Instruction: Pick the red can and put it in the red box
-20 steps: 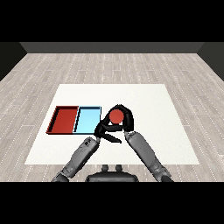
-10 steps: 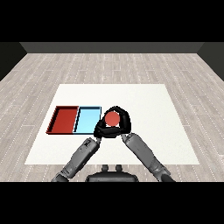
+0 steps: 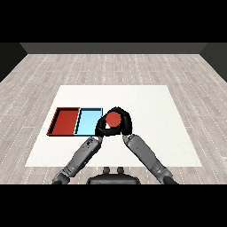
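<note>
Done: red can (image 3: pixel 113 119) grasped, right hand (image 3: pixel 125 123) fingers curled round it.
Left: carrying to red tray (image 3: pixel 64 122), nine o'clock.

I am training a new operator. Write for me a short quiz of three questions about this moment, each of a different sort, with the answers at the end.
1. True or false: the red can already lies inside the red tray.
2. Multiple choice: which tray is nearer to the can? A) the red tray B) the light blue tray C) both equally near
3. Short answer: which robot hand curls round the can?

Key
1. False. The can is to the right of both trays, over the white table.
2. B. The light blue tray lies between the can and the red tray.
3. The right robot hand; the left robot hand is close beside it.
</note>
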Available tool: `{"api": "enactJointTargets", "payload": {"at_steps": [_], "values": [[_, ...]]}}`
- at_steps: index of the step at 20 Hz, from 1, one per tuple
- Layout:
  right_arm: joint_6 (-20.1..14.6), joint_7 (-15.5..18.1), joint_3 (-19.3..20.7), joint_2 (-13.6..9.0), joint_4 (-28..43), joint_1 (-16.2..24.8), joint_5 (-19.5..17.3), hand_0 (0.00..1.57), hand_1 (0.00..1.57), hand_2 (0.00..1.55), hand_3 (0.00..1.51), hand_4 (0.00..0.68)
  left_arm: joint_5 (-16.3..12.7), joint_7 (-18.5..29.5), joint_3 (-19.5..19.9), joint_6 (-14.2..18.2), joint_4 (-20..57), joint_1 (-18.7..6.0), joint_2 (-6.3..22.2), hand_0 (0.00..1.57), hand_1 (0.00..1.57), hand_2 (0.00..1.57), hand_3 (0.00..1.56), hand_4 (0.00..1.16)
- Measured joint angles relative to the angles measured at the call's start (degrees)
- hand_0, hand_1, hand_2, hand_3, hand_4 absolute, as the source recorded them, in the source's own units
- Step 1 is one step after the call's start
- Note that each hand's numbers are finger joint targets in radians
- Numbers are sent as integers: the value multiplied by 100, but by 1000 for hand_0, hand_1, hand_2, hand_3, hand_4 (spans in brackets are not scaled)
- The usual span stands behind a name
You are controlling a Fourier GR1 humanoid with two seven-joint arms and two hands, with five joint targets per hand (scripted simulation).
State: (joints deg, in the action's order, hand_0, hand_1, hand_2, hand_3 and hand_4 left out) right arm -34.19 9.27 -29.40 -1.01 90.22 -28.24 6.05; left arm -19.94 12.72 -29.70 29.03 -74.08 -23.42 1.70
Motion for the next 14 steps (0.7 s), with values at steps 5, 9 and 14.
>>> {"api": "enactJointTargets", "payload": {"at_steps": [5,9,14], "values": [[112,-8,87,-1,-15,48,4,1571,1571,1461,1394,630,-97,133,-104,166,80,15,-9,1571,1571,1571,1492,1130],[141,-121,129,41,-68,-43,16,0,0,0,0,0,-1,140,-9,131,34,79,-23,1571,1571,1571,1499,1127],[312,-501,21,-42,19,75,-400,0,0,0,0,0,53,87,-79,134,30,121,-42,1571,1571,1571,1499,1127]]}}
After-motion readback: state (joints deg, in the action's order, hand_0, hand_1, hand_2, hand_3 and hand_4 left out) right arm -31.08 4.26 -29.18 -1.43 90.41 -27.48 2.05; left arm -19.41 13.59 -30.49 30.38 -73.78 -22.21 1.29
